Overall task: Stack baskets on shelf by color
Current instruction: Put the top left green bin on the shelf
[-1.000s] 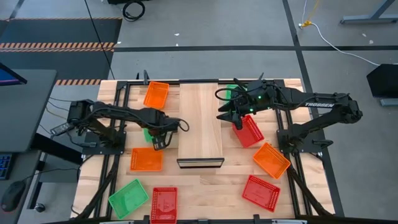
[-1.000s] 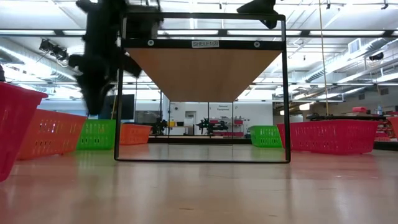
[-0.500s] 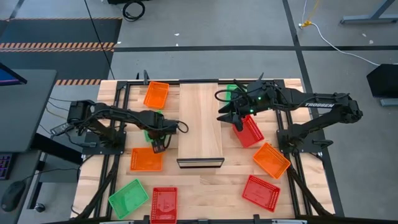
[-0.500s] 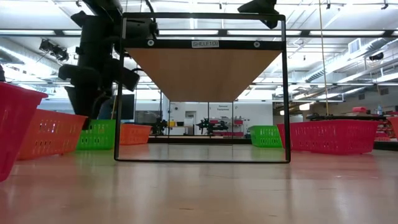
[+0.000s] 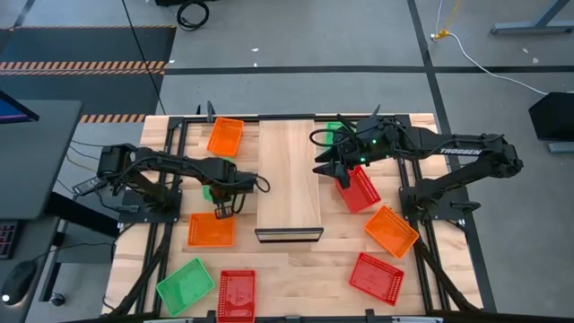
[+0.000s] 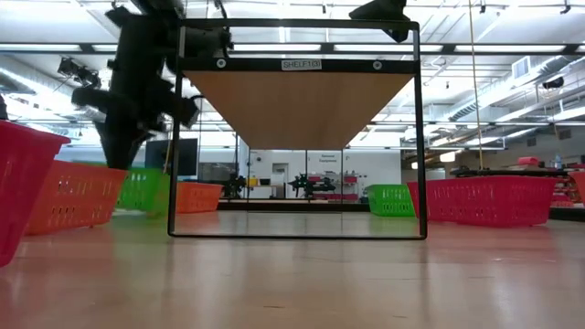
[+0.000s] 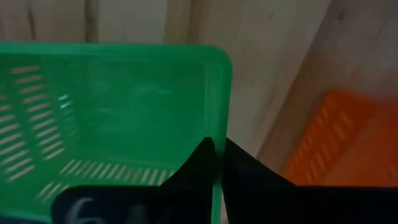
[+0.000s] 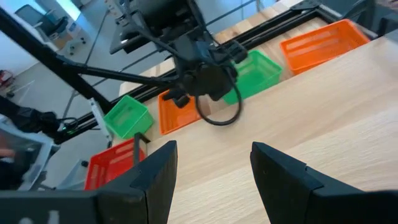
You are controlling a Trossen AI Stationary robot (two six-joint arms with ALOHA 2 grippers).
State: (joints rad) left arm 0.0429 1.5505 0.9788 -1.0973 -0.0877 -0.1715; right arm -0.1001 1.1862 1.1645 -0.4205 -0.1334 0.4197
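Observation:
My left gripper (image 5: 221,203) is shut on a green basket (image 5: 211,191) left of the shelf (image 5: 289,184), a pale board raised on a black frame (image 6: 297,96). The basket also shows in the left wrist view (image 7: 106,112) and the low view (image 6: 139,190). My right gripper (image 5: 321,168) is open and empty over the shelf's right edge, its fingers wide apart in the right wrist view (image 8: 214,180). A red basket (image 5: 359,188) lies on the table under the right arm. My left gripper (image 7: 214,149) pinches the green basket's side wall at its rim (image 7: 216,124), close to a corner, one finger inside the basket and one outside. The fingers come from above. Whether the basket is clear of the table, I cannot tell.
Other baskets lie around the shelf: orange (image 5: 225,136) and green (image 5: 336,133) at the far side, orange (image 5: 211,230) just near of the left gripper, green (image 5: 186,285) and red (image 5: 236,294) near left, orange (image 5: 391,230) and red (image 5: 376,276) near right.
My left gripper has gone a little toward the table's left edge, staying at the green basket. My right arm has kept still.

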